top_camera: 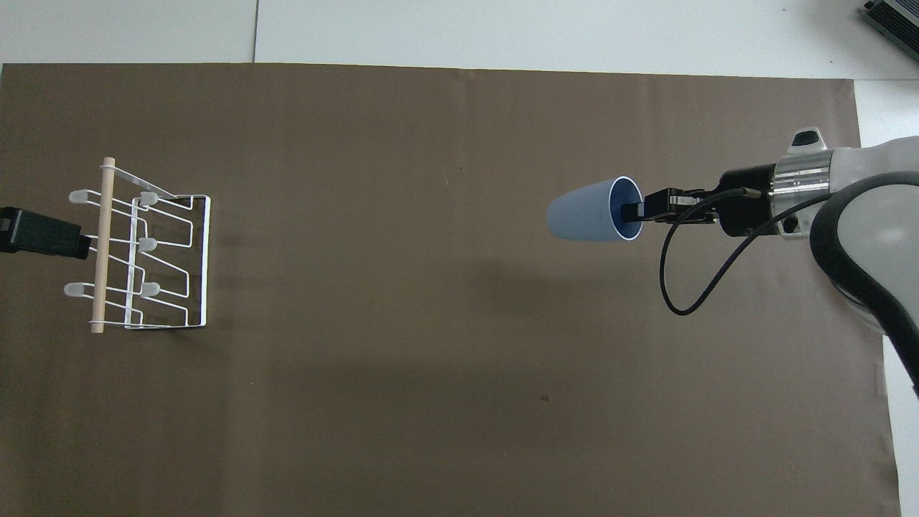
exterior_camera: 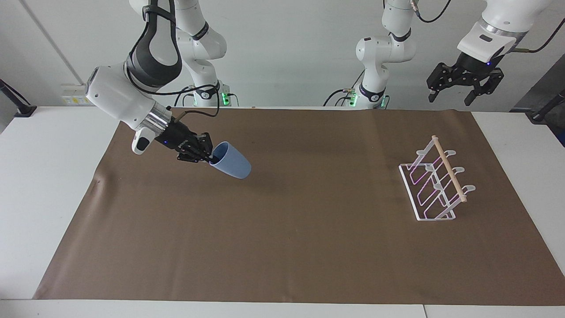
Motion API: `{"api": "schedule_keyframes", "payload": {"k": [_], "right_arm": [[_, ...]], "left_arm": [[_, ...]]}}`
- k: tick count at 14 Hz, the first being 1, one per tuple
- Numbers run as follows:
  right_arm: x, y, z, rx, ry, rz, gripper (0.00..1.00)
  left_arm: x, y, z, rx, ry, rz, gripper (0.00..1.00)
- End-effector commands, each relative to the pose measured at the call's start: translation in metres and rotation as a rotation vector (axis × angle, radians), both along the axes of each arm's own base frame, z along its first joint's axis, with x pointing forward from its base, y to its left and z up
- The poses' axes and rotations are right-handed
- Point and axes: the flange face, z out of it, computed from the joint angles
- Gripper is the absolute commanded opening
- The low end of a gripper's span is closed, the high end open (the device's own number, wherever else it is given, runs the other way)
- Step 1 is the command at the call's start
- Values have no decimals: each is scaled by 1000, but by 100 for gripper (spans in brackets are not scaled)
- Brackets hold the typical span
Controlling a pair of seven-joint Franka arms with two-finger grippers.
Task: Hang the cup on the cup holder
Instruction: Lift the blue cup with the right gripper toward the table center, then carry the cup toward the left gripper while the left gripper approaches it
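Facing view alone shows cup (exterior_camera: pixel 231 165) airborne, left end effector (exterior_camera: pixel 461 90) open

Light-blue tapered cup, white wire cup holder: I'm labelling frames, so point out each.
Light-blue tapered cup (exterior_camera: pixel 232 165), facing view, on its outer side wall.
White wire cup holder with wooden dowel (exterior_camera: pixel 448 168), facing view, on the dowel.

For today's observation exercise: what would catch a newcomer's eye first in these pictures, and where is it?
The light-blue cup stands out first: tipped on its side in the air over the brown mat, pinched at the rim by the right tool. Next, the white wire cup holder, with nothing on it, at the left arm's end, below the waiting, open left tool.
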Motion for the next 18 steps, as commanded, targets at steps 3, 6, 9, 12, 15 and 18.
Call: {"api": "schedule_keyframes", "payload": {"k": [3, 6, 9, 12, 15, 18], "right_arm": [[-13, 48, 27, 241, -2, 8, 0], [-22, 57, 32, 378, 32, -44, 0], [-32, 58, 33, 469, 64, -94, 0], [-32, 50, 31, 487, 98, -143, 0], [-34, 52, 41, 626, 127, -196, 0], [-41, 54, 39, 690, 148, -213, 0]], "left_arm": [[0, -13, -2, -89, 34, 41, 100], [2, -23, -1, -156, 45, 169, 100], [6, -34, 1, -225, 45, 320, 100], [9, -46, -7, -274, 73, 459, 100], [13, -58, -12, -333, 116, 636, 100], [22, -82, -25, -378, 183, 862, 100]]}}
